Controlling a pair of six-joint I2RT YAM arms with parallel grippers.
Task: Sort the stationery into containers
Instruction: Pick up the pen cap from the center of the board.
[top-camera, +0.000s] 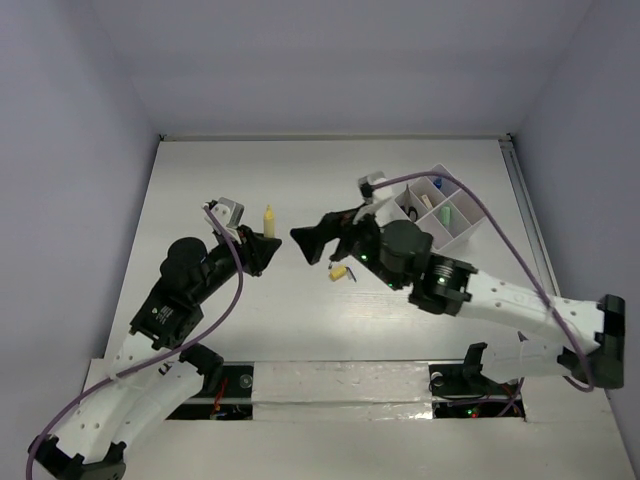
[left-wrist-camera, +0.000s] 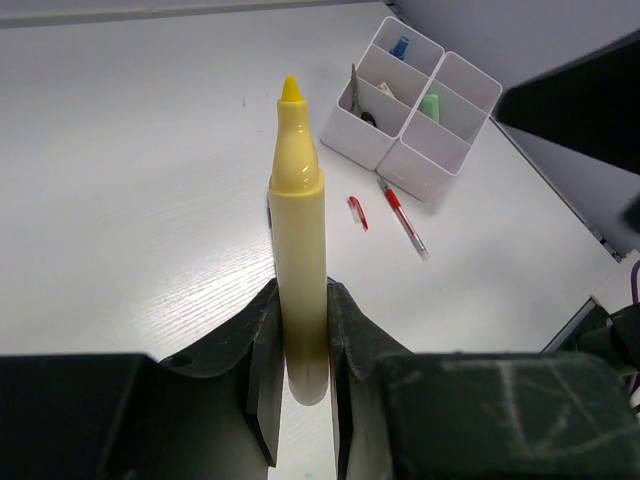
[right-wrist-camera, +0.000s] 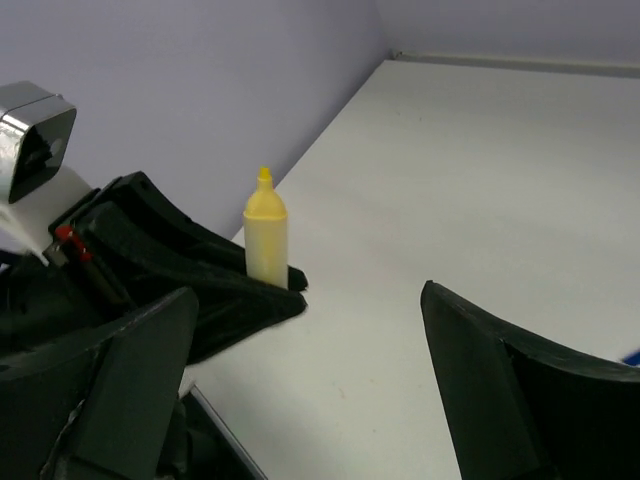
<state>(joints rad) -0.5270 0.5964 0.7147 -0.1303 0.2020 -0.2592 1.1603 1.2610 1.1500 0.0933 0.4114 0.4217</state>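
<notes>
My left gripper (left-wrist-camera: 302, 300) is shut on a yellow highlighter (left-wrist-camera: 298, 220), gripping its lower end so that it stands upright with the tip up. It shows in the top view (top-camera: 268, 221) left of centre and in the right wrist view (right-wrist-camera: 265, 232). My right gripper (top-camera: 316, 245) is open and empty, facing the left gripper (top-camera: 262, 250) a short way to its right. Its fingers (right-wrist-camera: 478, 370) stand wide apart. The white divided organizer tray (left-wrist-camera: 435, 165) stands at the far right (top-camera: 455, 236). It holds scissors (left-wrist-camera: 355, 92), a blue item (left-wrist-camera: 400, 45) and a green item (left-wrist-camera: 430, 105).
A red pen (left-wrist-camera: 404, 218) and a small red piece (left-wrist-camera: 356, 211) lie on the table just in front of the tray. A small yellowish item (top-camera: 339, 272) lies under my right arm. Purple walls enclose the white table on three sides.
</notes>
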